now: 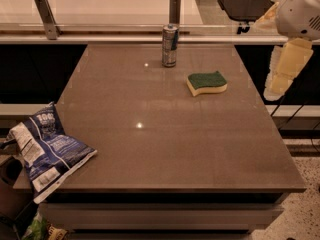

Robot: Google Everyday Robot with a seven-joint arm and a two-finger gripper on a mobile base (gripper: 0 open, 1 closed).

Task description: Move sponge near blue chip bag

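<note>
Our gripper (pixel 283 70), which is wide open, hangs right of the sponge (pixel 206 83); a careless reach could topple the can (pixel 170 45) behind the sponge.

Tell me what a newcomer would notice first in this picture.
The crinkled blue chip bag hangs over the near left corner of the table. Far from it, the green-topped sponge lies toward the far right, near an upright can. The claw hovers off the right edge.

1 high camera overlooks table (pixel 175 144), jaws upper-right.
</note>
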